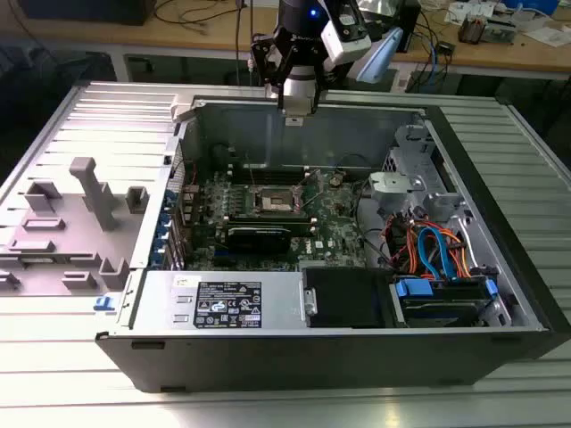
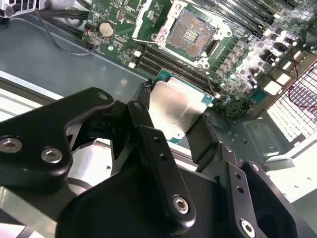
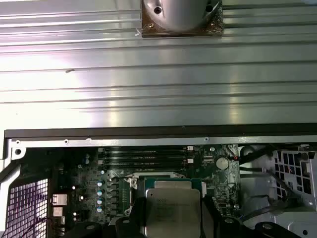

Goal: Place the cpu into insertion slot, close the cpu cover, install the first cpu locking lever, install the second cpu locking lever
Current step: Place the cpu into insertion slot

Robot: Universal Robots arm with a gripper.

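Observation:
My gripper (image 1: 297, 96) hangs above the open computer case's back wall, shut on the cpu (image 2: 174, 113). It is a flat silver-topped chip with a green edge, pinched between the two black fingers (image 2: 142, 106). In the first wrist view the cpu (image 3: 172, 210) sits low between the same fingers, in front of the green board. The insertion slot (image 2: 190, 32) lies bare on the board, its dark brownish contact field exposed, well below and ahead of the chip. It shows in the exterior view as the insertion slot (image 1: 273, 201) at mid-board. The cpu cover (image 2: 145, 17) looks swung open beside the socket.
The case (image 1: 500, 223) has tall metal walls around the board. A long black card (image 1: 259, 235) lies just in front of the socket, and black memory slots (image 2: 168, 62) run beside it. Orange and blue cables (image 1: 433, 250) fill the exterior view's right. Grey fixture blocks (image 1: 89, 192) stand at its left.

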